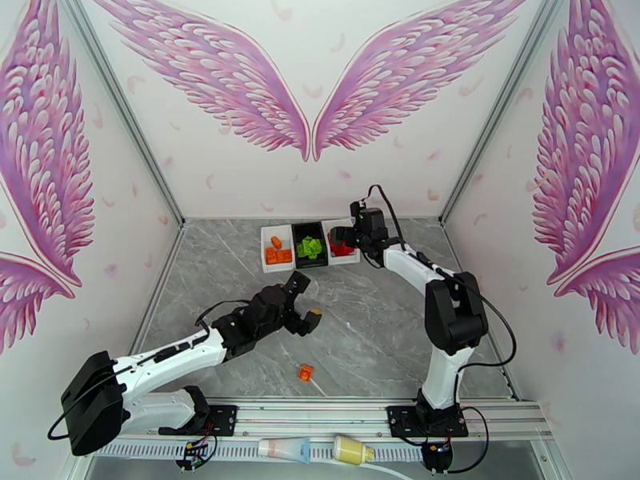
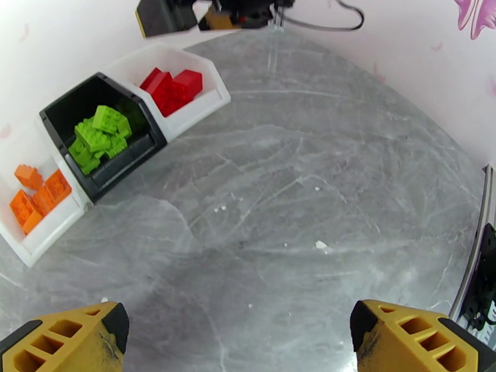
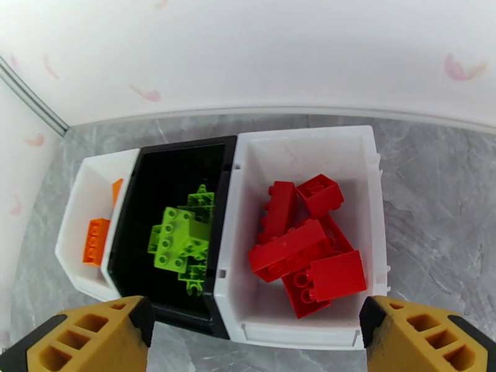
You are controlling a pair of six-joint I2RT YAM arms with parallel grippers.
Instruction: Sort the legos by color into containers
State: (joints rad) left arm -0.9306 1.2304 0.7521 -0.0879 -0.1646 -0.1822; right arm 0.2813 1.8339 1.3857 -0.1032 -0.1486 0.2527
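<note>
The containers stand in a row at the back: a white one (image 1: 266, 260) with orange legos (image 3: 96, 240), a black one (image 3: 161, 175) with green legos (image 3: 180, 240), and a white one (image 3: 372, 181) with red legos (image 3: 304, 249). My right gripper (image 3: 254, 342) hovers open just above the near edge of the red box (image 1: 353, 255), nothing between its fingers. One orange lego (image 1: 306, 373) lies alone on the table near the front. Farther back and slightly right of it, over mid-table, my left gripper (image 1: 310, 299) hangs open and empty, its yellow fingers (image 2: 68, 339) spread wide above bare marble.
Grey marble tabletop (image 1: 376, 338) walled on three sides by white panels with pink wings. An aluminium rail (image 1: 336, 418) runs along the near edge, with two small tubes (image 1: 284, 450) lying below it. The right arm's gripper (image 2: 211, 10) shows above the boxes in the left wrist view.
</note>
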